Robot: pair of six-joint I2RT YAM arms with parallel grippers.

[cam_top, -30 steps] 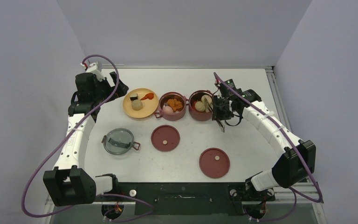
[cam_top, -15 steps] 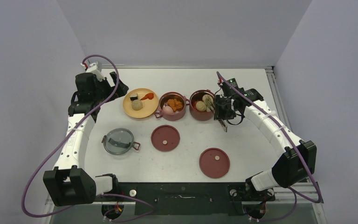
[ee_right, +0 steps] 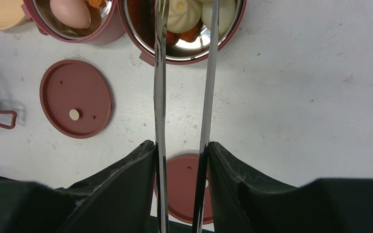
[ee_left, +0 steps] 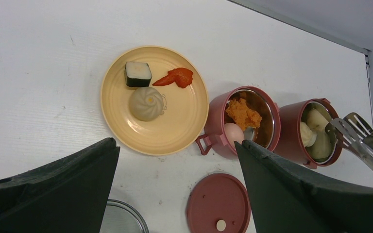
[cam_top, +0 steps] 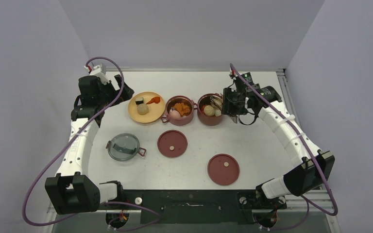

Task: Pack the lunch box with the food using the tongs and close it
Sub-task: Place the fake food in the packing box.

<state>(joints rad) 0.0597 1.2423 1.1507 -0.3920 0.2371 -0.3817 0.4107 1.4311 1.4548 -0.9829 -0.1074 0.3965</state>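
Two open maroon lunch box containers stand side by side: the left one holds orange food and an egg, the right one holds dumpling-like pieces. My right gripper is part open, holding the silver tongs, its pads pressing both arms. The tong arms stand apart, their tips over the right container. My left gripper hangs open and empty beside the yellow plate, which carries a sushi roll, a dumpling and a red piece.
Two flat maroon disc lids lie on the white table in front of the containers. The grey translucent lid lies at the front left. Walls enclose the table on three sides.
My right gripper has moved back and a little right, away from the table, while its jaws widened and the tong arms spread apart over the right container. The left arm has not moved.
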